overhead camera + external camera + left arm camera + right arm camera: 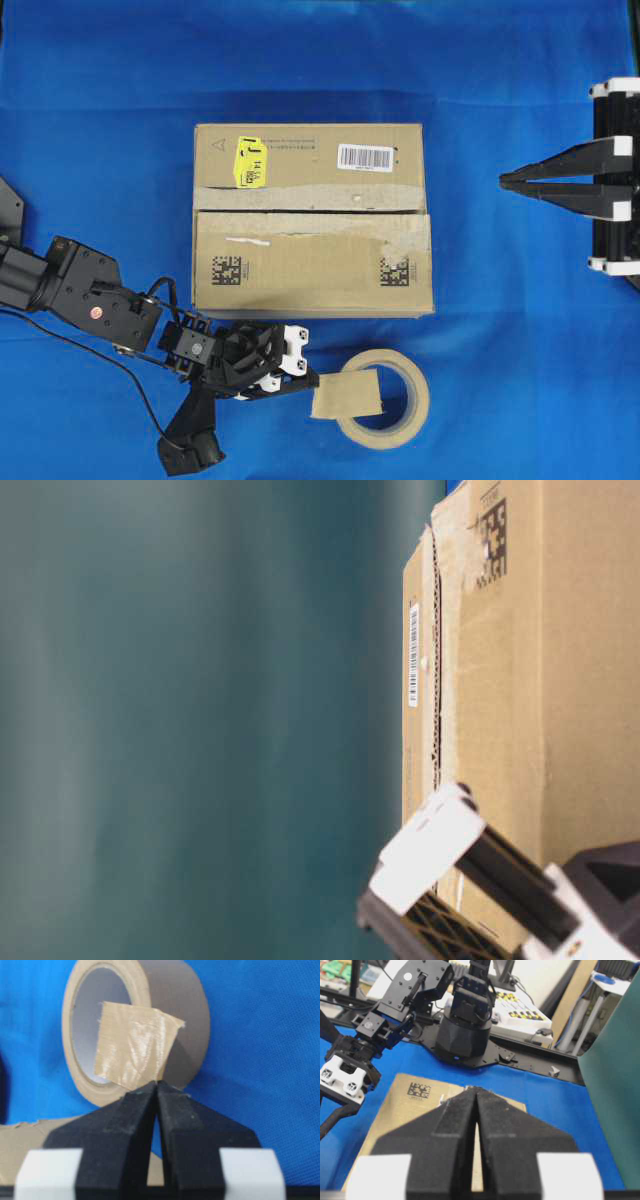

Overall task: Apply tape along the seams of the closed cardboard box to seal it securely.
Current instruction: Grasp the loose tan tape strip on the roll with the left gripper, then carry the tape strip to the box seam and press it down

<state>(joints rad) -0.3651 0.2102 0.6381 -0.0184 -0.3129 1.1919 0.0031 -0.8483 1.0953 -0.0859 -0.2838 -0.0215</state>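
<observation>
The cardboard box (310, 260) lies flat in the middle of the blue cloth, with its yellow sticker (248, 162) and barcode label (365, 157) on the far flap. Its seam (310, 210) runs left to right between paler torn strips. In front of the box, the small tan tape (347, 395) piece stands across the hole of the beige tape roll (410, 415). My left gripper (315, 383) is shut, its tips pinching the tape's (132, 1047) near lower edge in the left wrist view (157, 1082). My right gripper (503, 180) hovers shut and empty to the right of the box, pointing at it (476, 1089).
The left arm's (80, 290) links stretch along the front left of the cloth. The right arm's mount (615, 180) is at the right edge. A green wall (615, 1085) borders the table, and the box side (590, 680) fills the right part of the table-level view.
</observation>
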